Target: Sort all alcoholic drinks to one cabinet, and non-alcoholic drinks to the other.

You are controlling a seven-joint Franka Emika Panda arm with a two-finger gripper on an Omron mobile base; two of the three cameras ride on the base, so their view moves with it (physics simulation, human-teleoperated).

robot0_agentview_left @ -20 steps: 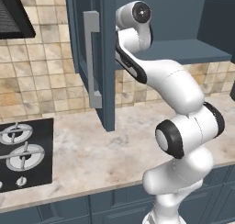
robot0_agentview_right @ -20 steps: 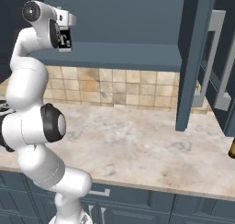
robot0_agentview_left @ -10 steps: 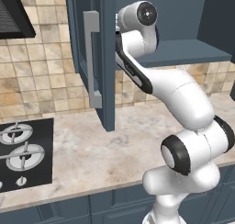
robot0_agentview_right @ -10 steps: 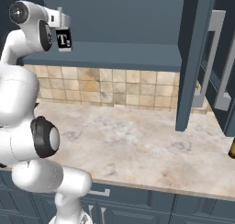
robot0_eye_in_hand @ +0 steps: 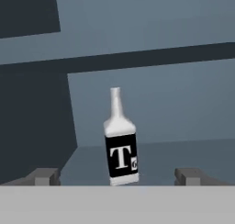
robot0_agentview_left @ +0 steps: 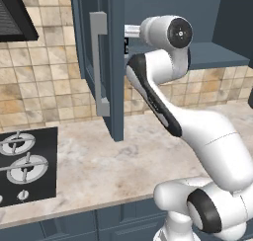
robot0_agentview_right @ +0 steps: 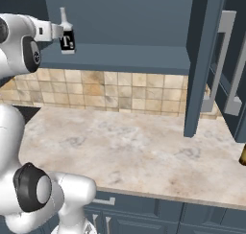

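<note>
Liquor bottle [robot0_eye_in_hand: 120, 142] upright on cabinet shelf [robot0_eye_in_hand: 183, 152], black label reads white "T". Tool [robot0_eye_in_hand: 118, 176] released, fingertips [robot0_eye_in_hand: 190, 176] apart, clear of bottle.

Ahead of me a beige stone-tile wall [robot0_agentview_right: 115, 91] fills the middle of the right base view. Below it the mottled marble counter [robot0_agentview_right: 129, 151] spreads across the frame, with slate-blue drawers [robot0_agentview_right: 144, 216] along the bottom edge. In the left base view a black gas hob [robot0_agentview_left: 24, 163] sits at lower left, and a dark hood [robot0_agentview_left: 15, 18] cuts the upper left corner.
</note>
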